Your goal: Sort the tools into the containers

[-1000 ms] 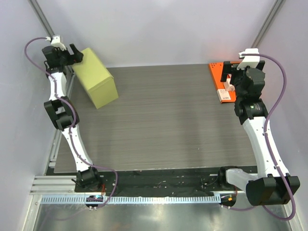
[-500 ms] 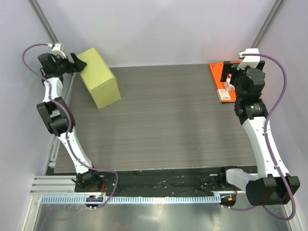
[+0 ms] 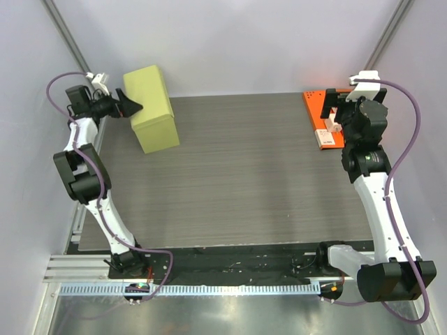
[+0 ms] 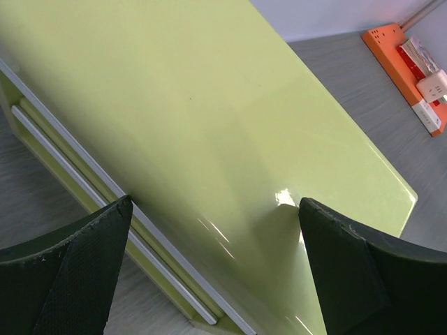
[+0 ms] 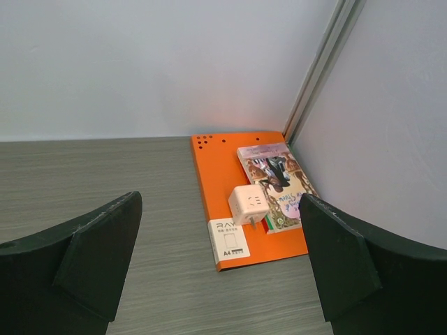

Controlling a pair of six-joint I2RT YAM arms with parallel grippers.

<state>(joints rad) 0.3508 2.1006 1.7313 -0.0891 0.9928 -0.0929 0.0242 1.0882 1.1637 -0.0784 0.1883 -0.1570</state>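
Note:
A yellow-green box (image 3: 151, 108) stands at the far left of the table and fills the left wrist view (image 4: 209, 118). My left gripper (image 3: 130, 106) is open, its tips against the box's left side; both fingers (image 4: 70, 279) frame the box face, holding nothing. An orange folder (image 3: 316, 112) lies at the far right corner, carrying a white cube plug adapter (image 5: 250, 204), an illustrated booklet (image 5: 279, 183) and a white A4 label (image 5: 228, 241). My right gripper (image 3: 334, 113) hovers open and empty over the folder's near edge (image 5: 223, 174).
The dark wood-grain table (image 3: 237, 174) stretches between the box and the folder. Grey walls and metal corner posts (image 3: 387, 35) close in the back and sides. The folder also shows in the left wrist view (image 4: 391, 49).
My left gripper has moved to the right, still at the box's left side. The box has turned and shifted slightly right. The right arm has not moved.

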